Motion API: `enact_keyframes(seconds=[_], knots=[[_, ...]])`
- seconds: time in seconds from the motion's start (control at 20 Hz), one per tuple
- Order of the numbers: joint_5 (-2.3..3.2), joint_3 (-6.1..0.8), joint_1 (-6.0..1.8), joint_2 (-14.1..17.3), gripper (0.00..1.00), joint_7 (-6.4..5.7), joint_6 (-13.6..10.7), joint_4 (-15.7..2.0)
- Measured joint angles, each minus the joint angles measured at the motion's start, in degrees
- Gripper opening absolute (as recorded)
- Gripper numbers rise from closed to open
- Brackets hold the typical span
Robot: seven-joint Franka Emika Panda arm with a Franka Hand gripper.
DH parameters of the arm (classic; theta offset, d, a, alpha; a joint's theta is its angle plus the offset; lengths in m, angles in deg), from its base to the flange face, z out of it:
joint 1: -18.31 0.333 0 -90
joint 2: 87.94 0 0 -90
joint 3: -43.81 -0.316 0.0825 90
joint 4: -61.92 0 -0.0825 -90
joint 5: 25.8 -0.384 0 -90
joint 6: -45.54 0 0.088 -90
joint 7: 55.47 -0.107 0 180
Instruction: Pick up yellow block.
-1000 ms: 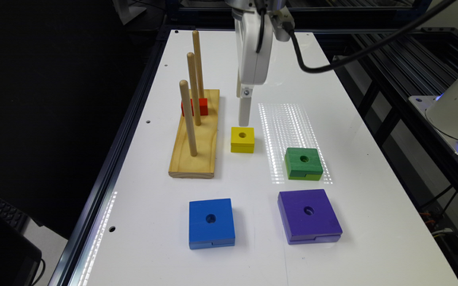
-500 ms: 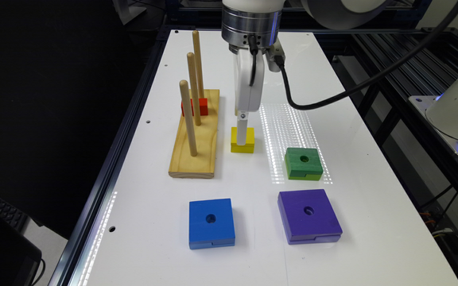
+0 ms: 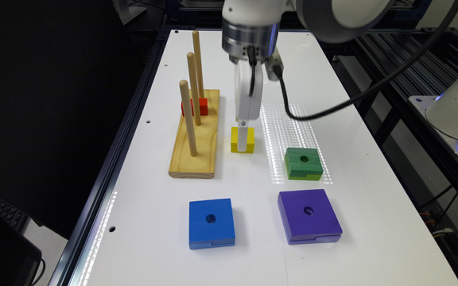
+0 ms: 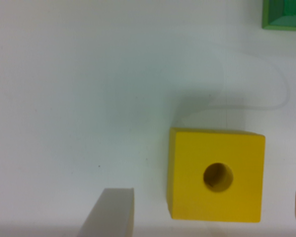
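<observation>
yellow block (image 4: 216,176) between spread gripper (image 4: 207,210) fingers

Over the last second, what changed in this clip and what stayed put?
The gripper came straight down from above the yellow block to its level. The wrist view shows one finger on each side of the block, open with gaps, so nothing is gripped yet. The yellow block, green block, blue block, purple block, red block and peg base have not moved.
</observation>
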Motion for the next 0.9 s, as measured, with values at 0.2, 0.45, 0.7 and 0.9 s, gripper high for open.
enact_keyframes(seconds=[0.2,0.45,0.7,0.9], knots=[[0.04,0.05,0.01,1.35,1.00,0.00,0.99,-0.75],[0.03,0.06,0.00,1.34,0.00,0.02,0.99,-0.76],[0.03,0.06,0.00,1.33,0.00,0.02,0.98,-0.75],[0.03,0.12,0.00,0.89,0.00,0.02,0.72,-0.72]])
